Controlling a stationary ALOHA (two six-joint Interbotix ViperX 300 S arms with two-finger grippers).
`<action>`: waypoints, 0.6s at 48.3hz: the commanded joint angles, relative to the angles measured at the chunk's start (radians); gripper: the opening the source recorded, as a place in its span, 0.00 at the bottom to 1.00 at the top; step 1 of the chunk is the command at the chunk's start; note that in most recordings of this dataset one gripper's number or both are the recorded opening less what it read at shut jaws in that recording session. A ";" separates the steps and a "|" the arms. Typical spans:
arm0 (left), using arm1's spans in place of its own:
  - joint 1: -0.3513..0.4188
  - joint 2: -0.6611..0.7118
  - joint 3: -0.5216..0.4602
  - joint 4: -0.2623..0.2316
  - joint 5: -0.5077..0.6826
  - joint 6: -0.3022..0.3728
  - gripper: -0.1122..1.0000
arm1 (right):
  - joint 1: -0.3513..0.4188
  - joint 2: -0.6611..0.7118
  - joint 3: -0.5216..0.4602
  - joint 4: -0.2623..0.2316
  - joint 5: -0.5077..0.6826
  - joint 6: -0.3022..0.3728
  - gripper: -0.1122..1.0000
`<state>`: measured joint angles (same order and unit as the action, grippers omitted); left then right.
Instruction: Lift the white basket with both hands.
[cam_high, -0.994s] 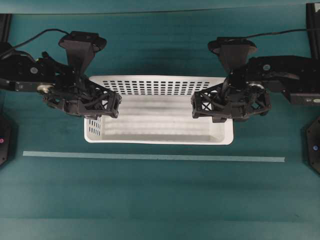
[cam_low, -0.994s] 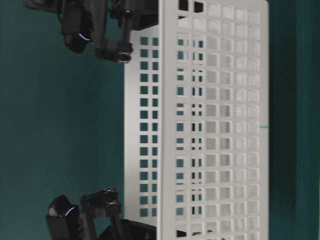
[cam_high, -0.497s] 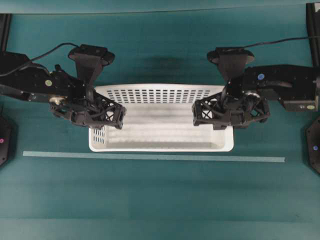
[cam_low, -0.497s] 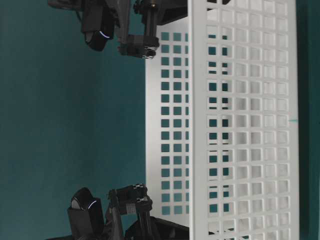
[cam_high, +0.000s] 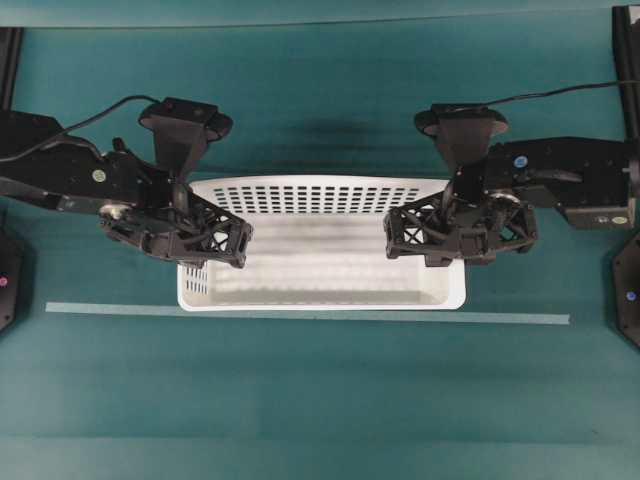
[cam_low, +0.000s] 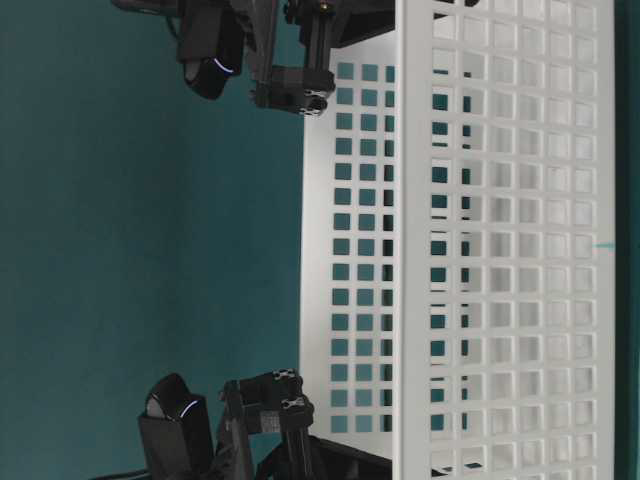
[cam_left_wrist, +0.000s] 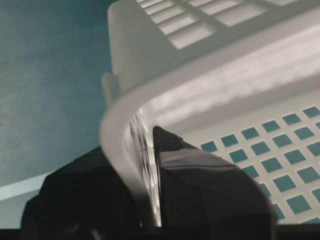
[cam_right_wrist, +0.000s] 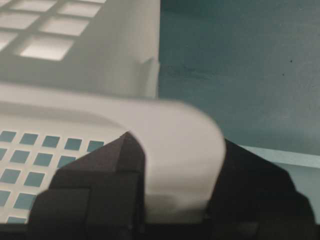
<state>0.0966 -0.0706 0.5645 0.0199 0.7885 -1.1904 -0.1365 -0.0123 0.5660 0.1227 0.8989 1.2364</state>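
Observation:
The white basket sits level between my two grippers on the teal table, its slotted walls filling the right of the table-level view. My left gripper is shut on the basket's left end wall. The left wrist view shows the rolled rim pinched between its black fingers. My right gripper is shut on the right end wall. There the rim is also clamped between two fingers. A soft shadow lies on the table behind the basket.
A pale tape line runs across the table just in front of the basket. Black arm bases and frame posts stand at the left and right edges. Cables trail from both wrist camera mounts.
The basket and both grippers have shifted together toward the tape line in the overhead view and to the right in the table-level view. Both grips are unchanged.

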 joint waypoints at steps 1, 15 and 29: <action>-0.021 0.009 -0.021 0.006 -0.035 0.023 0.13 | 0.044 0.037 -0.012 0.003 -0.021 -0.038 0.28; -0.020 0.032 -0.020 0.006 -0.037 0.025 0.13 | 0.048 0.038 0.015 0.012 -0.046 -0.025 0.28; -0.020 0.037 -0.012 0.006 -0.041 0.026 0.13 | 0.048 0.043 0.025 0.017 -0.075 -0.021 0.28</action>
<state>0.0966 -0.0445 0.5676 0.0184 0.7808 -1.1904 -0.1304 -0.0092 0.6013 0.1396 0.8422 1.2379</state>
